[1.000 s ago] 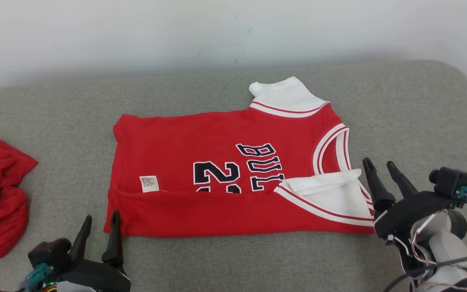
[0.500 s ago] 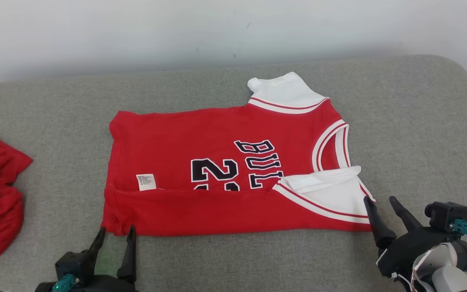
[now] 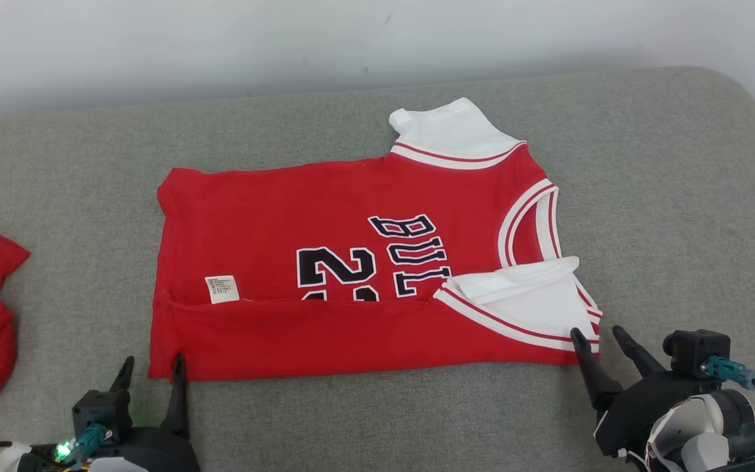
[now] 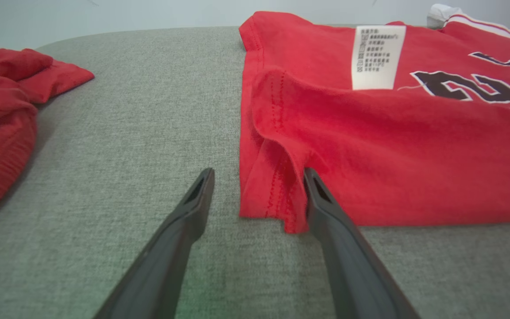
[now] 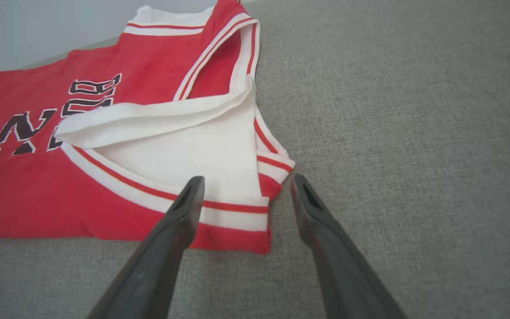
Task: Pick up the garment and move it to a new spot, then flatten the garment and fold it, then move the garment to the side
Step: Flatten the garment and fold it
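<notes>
Looking down from the head, we see our left pincer [image 3: 154,359], fingers apart, at the near left corner of the folded red jersey [image 3: 325,262], which lies flat on the grey cushion [image 3: 679,196] ahead of both pincers, and our right pincer [image 3: 595,330], also spread, at its near right corner. Along the left wrist, the hem corner sits between our spread fingers, the white label [image 4: 378,57] farther ahead and a crumpled red cloth [image 4: 2,110] well off to the left. Along the right wrist, the white-trimmed corner lies between the open fingers, unclamped.
</notes>
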Available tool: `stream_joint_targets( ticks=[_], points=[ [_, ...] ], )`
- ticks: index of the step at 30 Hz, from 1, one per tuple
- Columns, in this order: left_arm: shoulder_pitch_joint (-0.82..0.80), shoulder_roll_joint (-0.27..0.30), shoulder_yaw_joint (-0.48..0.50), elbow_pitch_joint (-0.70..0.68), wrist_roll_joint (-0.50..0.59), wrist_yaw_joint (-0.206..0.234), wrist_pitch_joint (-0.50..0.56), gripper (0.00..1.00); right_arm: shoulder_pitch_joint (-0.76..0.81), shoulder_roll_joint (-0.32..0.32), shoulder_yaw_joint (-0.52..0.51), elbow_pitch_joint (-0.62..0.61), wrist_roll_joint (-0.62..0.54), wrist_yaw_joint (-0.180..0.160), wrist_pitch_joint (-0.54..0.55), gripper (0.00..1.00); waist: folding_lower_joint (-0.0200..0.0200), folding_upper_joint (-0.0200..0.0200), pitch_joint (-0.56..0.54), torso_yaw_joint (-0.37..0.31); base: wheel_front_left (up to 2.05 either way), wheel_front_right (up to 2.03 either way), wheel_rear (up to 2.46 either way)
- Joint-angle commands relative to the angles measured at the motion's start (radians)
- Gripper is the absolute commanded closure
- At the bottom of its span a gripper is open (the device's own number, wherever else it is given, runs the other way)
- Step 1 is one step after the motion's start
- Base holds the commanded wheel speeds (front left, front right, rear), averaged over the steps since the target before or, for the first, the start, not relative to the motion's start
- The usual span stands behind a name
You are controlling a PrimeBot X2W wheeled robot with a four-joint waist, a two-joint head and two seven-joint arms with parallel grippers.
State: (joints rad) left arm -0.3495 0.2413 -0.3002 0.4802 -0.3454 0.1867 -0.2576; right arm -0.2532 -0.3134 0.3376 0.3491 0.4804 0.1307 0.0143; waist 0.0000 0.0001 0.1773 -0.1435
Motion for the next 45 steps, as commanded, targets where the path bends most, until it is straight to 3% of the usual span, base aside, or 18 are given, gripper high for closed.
stream_joint_targets(
  ticks=[1, 8, 9, 10, 11, 12, 13, 25, 33, 45],
  points=[
    [-0.002, 0.007, 0.002, 0.012, -0.004, 0.001, -0.007, 0.00, -0.002, 0.004, 0.005, 0.008, -0.011, 0.000, 0.002, 0.00, 0.0000, -0.0001, 0.004, -0.001, 0.00, 0.00, 0.00],
    [-0.015, -0.005, 0.001, 0.052, -0.018, -0.017, -0.007, 0.00, -0.021, 0.014, 0.009, 0.056, -0.030, 0.000, 0.019, 0.03, 0.0000, -0.0001, 0.007, 0.007, 0.00, 0.00, 0.00],
    [-0.016, -0.009, 0.001, 0.060, -0.023, -0.023, -0.007, 0.28, -0.024, 0.017, 0.011, 0.064, -0.030, 0.000, 0.023, 0.45, 0.0000, -0.0001, 0.007, 0.009, 0.00, 0.00, 0.00],
    [-0.017, -0.010, 0.000, 0.068, -0.024, -0.025, -0.006, 0.54, -0.026, 0.020, 0.012, 0.072, -0.030, 0.000, 0.026, 0.63, 0.0000, -0.0001, 0.006, 0.010, 0.00, 0.00, 0.00],
    [-0.018, -0.011, 0.000, 0.074, -0.026, -0.026, -0.007, 0.76, -0.028, 0.024, 0.014, 0.078, -0.028, 0.000, 0.025, 1.00, 0.0000, -0.0001, 0.006, 0.011, 0.00, 0.00, 0.00],
    [-0.019, -0.016, 0.004, 0.080, -0.035, -0.032, -0.007, 0.91, -0.031, 0.026, 0.014, 0.083, -0.025, 0.000, 0.023, 1.00, 0.0000, -0.0001, 0.004, 0.013, 0.00, 0.00, 0.00],
    [-0.020, -0.018, 0.006, 0.086, -0.037, -0.035, -0.007, 1.00, -0.034, 0.028, 0.014, 0.088, -0.021, 0.000, 0.021, 1.00, 0.0000, -0.0001, 0.002, 0.015, 0.00, 0.00, 0.00],
    [0.085, -0.034, 0.016, 0.026, -0.049, -0.066, -0.009, 1.00, 0.049, -0.015, -0.069, 0.068, 0.004, 0.000, 0.002, 1.00, 0.0000, -0.0001, -0.088, 0.030, 0.00, 0.00, 0.00],
    [0.231, -0.055, -0.020, -0.090, -0.049, -0.056, 0.001, 1.00, 0.243, -0.031, -0.184, -0.101, -0.015, 0.000, 0.067, 1.00, 0.0000, -0.0001, -0.144, 0.046, 0.00, 0.00, 0.00],
    [0.369, -0.049, -0.021, -0.204, -0.080, -0.016, 0.032, 1.00, 0.453, 0.041, -0.279, -0.332, -0.055, 0.000, 0.248, 1.00, 0.0000, -0.0001, -0.159, 0.051, 0.00, 0.00, 0.00]
  ],
)
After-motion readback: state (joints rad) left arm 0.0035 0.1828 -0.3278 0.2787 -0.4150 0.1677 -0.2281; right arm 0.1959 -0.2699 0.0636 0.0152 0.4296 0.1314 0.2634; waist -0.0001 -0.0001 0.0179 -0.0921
